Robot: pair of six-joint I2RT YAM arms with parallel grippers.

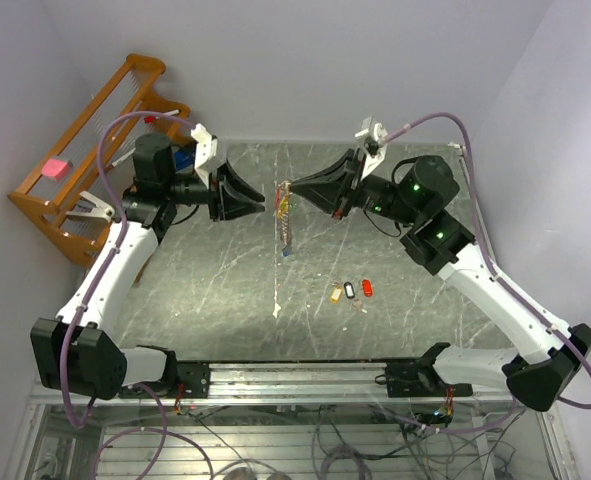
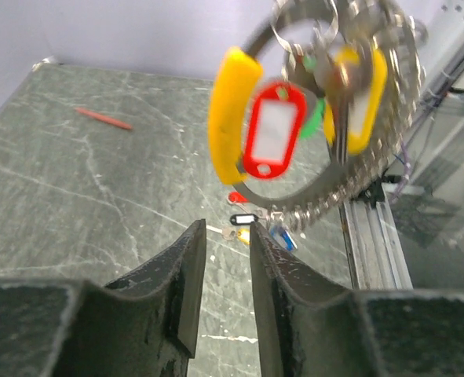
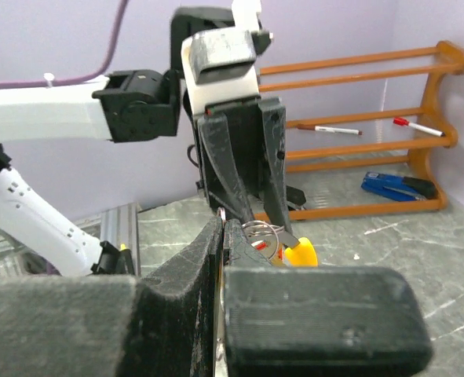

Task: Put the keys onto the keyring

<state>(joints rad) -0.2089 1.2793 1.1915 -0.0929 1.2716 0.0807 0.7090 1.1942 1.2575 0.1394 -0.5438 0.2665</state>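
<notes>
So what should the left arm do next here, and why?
Probably move the left gripper in and close it on the hanging keyring: its jaws stand apart and empty, the right gripper pinches the keyring, and three tagged keys lie unthreaded.

Yellow-banded silvery keyring [image 2: 230, 110], red- and yellow-tagged keys [image 2: 275, 129] — dark grey table [image 2: 59, 204] veined white
</notes>
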